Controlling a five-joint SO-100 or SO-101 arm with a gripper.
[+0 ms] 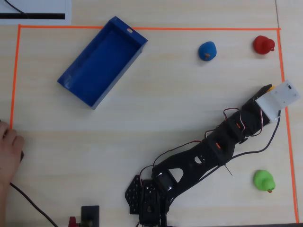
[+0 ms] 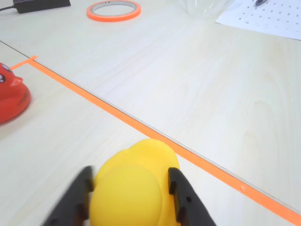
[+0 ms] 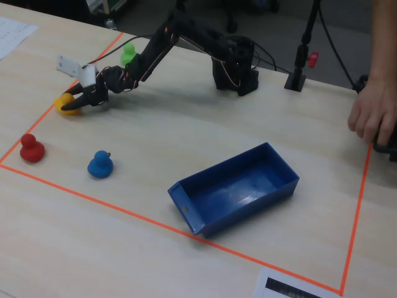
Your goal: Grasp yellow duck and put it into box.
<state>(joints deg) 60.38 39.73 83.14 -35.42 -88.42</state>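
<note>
The yellow duck (image 2: 136, 188) sits on the table just inside the orange tape line; it is mostly hidden under the wrist in the overhead view (image 1: 268, 87) and shows at the far left in the fixed view (image 3: 63, 101). My gripper (image 2: 130, 172) has a black finger against each side of the duck, shut on it at table level. It also shows in the fixed view (image 3: 72, 103). The deep-blue box (image 1: 102, 61) lies open and empty far across the table, also in the fixed view (image 3: 236, 183).
A red duck (image 1: 263, 45) (image 2: 9, 94), a blue duck (image 1: 207, 51) and a green duck (image 1: 263, 180) stand around the arm. An orange tape border (image 2: 141, 125) frames the workspace. A tape roll (image 2: 113, 9) lies beyond it. A person's hand (image 1: 7, 151) rests at the table edge.
</note>
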